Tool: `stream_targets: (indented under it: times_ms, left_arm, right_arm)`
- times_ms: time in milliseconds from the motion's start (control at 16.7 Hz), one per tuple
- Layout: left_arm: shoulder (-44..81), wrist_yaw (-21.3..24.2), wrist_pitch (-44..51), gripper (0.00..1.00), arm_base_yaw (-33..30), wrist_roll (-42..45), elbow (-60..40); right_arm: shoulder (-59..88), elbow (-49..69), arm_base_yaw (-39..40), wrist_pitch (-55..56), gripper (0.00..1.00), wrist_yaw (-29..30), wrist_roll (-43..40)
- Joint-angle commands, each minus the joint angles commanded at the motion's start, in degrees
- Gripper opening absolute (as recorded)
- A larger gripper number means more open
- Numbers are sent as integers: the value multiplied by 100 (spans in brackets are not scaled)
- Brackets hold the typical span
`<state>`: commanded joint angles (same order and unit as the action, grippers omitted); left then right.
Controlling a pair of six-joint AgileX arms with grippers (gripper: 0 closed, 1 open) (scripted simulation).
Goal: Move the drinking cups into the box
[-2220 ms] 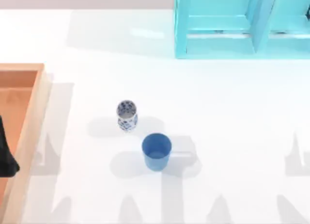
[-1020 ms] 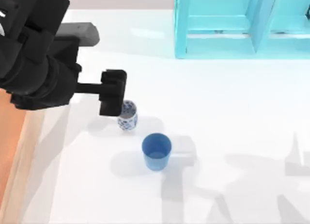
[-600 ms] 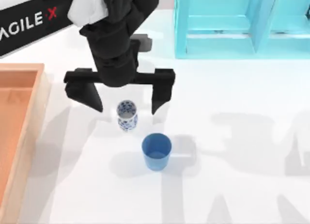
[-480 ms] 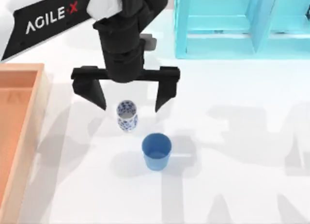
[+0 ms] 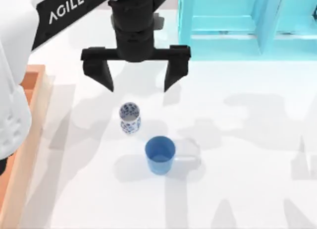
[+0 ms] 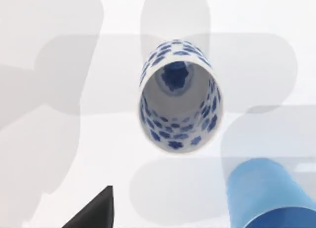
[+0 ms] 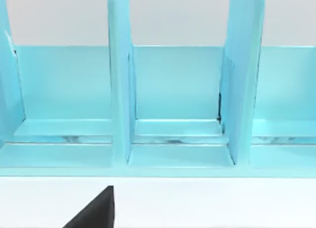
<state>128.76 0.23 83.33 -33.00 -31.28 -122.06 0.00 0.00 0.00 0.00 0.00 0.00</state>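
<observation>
Left gripper [image 5: 136, 83] jaws wide open, above patterned cup [image 5: 130, 118] mid-bench, blue cup [image 5: 160, 154] just beside it, both upright, box [image 5: 35, 121] at left edge, right arm facing cabinet [image 7: 173, 104].

The left gripper [image 5: 137, 77] hangs above the table [image 5: 247, 154] with its fingers spread wide, and the gap between them is unoccupied. Just toward the near edge from the gap stands the patterned cup [image 5: 130, 118], upright, with bare table on both of its flanks — each fingertip has room to pass beside it. Further toward the near edge and slightly right stands the blue cup [image 5: 160, 154], near the patterned one but apart from it; the left wrist view shows a sliver of table between them [image 6: 180, 97] [image 6: 269, 193]. Behind and right of the claw stands the turquoise cabinet [image 5: 233, 26]. Far to its left lies the box [image 5: 29, 140], with open table between.
</observation>
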Motion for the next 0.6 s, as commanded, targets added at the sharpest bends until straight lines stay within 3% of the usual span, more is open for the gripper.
stream_targets:
  times_ms: [360, 600]
  left_arm:
    - [-17, 8, -28, 100, -20, 4, 29]
    - [28, 0, -678, 100, 6, 4, 662]
  right_arm:
    - [0, 0, 0, 0, 100, 0, 0]
    - [0, 0, 0, 0, 100, 0, 0]
